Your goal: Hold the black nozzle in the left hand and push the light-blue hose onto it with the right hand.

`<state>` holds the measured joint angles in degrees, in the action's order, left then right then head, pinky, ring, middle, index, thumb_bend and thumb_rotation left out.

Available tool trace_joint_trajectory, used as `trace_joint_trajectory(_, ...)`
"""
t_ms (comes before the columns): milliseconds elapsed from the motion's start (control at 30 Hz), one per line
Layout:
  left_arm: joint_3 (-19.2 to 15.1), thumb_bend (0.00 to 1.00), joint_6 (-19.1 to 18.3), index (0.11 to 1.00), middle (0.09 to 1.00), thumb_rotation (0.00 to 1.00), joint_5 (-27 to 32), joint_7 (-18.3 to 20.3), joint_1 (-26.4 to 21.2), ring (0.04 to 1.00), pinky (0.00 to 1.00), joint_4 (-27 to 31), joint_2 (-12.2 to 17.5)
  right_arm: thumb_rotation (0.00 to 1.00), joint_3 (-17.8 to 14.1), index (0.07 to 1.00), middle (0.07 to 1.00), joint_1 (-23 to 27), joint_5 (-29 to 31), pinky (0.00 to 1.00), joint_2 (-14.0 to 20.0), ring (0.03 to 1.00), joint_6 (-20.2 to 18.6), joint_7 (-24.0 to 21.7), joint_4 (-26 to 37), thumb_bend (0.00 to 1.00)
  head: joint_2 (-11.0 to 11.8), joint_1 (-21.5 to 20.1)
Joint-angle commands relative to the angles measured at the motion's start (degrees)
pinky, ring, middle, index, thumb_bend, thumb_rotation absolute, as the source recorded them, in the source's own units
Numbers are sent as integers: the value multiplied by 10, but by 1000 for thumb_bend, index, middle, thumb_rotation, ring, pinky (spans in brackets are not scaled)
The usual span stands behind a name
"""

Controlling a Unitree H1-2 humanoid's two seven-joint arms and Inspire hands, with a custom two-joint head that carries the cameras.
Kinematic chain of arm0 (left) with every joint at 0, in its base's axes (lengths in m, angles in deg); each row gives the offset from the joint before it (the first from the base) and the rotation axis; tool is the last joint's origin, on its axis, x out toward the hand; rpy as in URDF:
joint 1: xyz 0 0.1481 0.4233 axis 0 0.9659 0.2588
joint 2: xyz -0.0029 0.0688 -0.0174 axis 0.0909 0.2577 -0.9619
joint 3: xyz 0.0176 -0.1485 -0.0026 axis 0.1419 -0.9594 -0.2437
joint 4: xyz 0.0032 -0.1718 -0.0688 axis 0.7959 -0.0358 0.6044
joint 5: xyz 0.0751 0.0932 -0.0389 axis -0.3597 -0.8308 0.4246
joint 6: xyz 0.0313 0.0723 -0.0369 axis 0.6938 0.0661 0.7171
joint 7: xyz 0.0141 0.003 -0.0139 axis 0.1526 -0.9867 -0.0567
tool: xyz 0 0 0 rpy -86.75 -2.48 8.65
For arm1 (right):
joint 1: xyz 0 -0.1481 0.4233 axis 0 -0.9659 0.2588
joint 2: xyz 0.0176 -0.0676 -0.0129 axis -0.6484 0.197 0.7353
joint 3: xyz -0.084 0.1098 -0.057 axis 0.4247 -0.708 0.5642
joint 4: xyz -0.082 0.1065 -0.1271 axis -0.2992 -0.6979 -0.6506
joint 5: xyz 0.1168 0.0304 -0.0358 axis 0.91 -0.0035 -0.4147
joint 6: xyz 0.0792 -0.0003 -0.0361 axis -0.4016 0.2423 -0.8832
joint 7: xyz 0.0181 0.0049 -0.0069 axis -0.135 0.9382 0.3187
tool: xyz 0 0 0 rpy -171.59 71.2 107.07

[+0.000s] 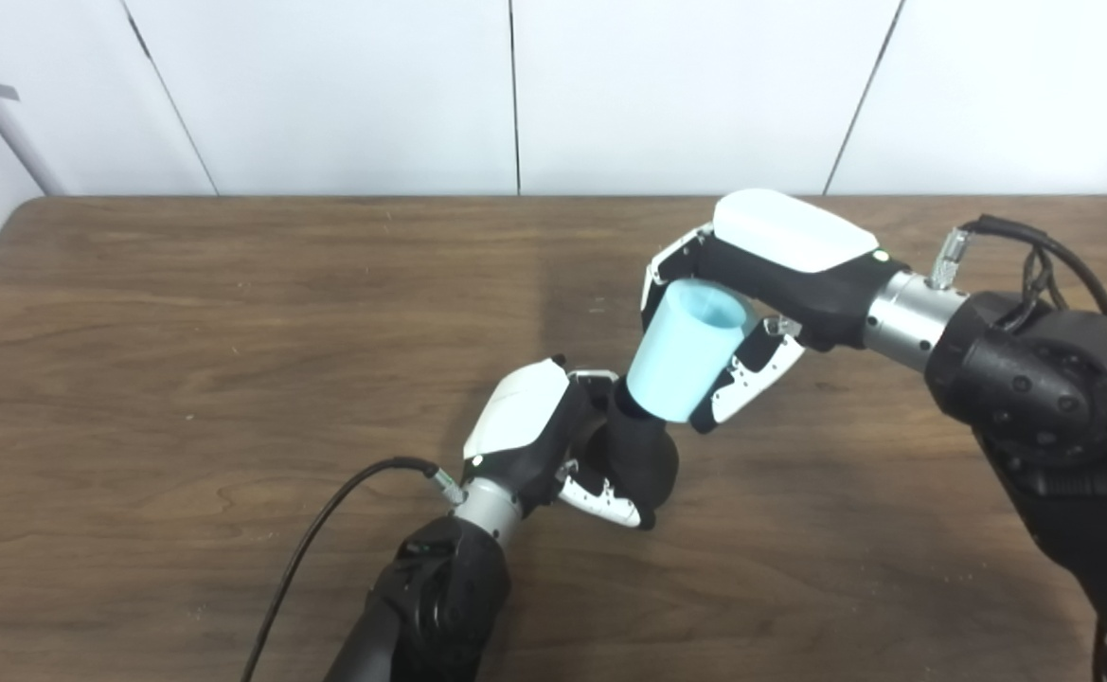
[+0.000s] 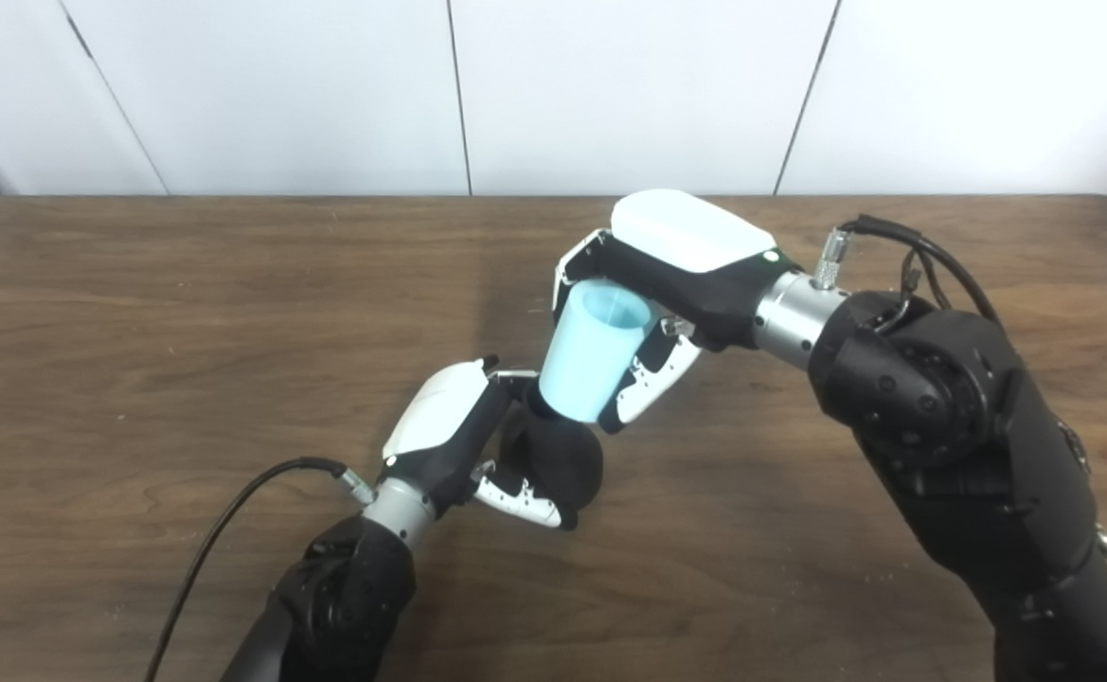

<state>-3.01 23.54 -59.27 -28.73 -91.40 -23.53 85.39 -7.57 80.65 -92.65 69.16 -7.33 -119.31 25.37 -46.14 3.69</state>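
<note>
My left hand [image 1: 544,438] is shut on the black nozzle [image 1: 644,453], a rounded black piece held just above the wooden table [image 1: 184,332]. Its narrow neck points up and slightly to the left. My right hand [image 1: 761,284] is shut on the light-blue hose [image 1: 686,355], a short tapered tube tilted with its open wide end facing up. The hose's lower end sits over the nozzle's neck, which is hidden where the two meet. In the right eye view the hose [image 2: 594,355] and nozzle [image 2: 562,459] meet the same way.
A black cable [image 1: 326,540] loops from my left wrist across the table's front. Another cable [image 1: 1036,256] arcs over my right wrist. White wall panels [image 1: 515,95] stand behind the table's far edge.
</note>
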Motion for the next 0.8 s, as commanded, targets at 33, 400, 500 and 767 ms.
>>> trace_joint_trajectory(33,14,523,-26,467,513,0,11,53,22,722,1000,-32,1,0,-11,485,492,19,4,826,4,435,4,10,11,521,0,-1)
trace_joint_trajectory(400,18,522,-25,465,520,0,7,50,27,707,1000,-34,-7,0,-7,484,491,27,0,832,3,438,-6,2,17,521,1,-1)
trace_joint_trajectory(500,17,522,-25,465,520,0,6,51,27,712,1000,-35,-6,0,-6,483,489,31,-1,832,4,443,-9,-1,20,522,0,-1)
trace_joint_trajectory(767,17,522,-26,468,516,0,5,50,29,711,1000,-35,-7,0,-4,482,485,30,-3,831,-1,452,-6,1,20,522,-1,0)
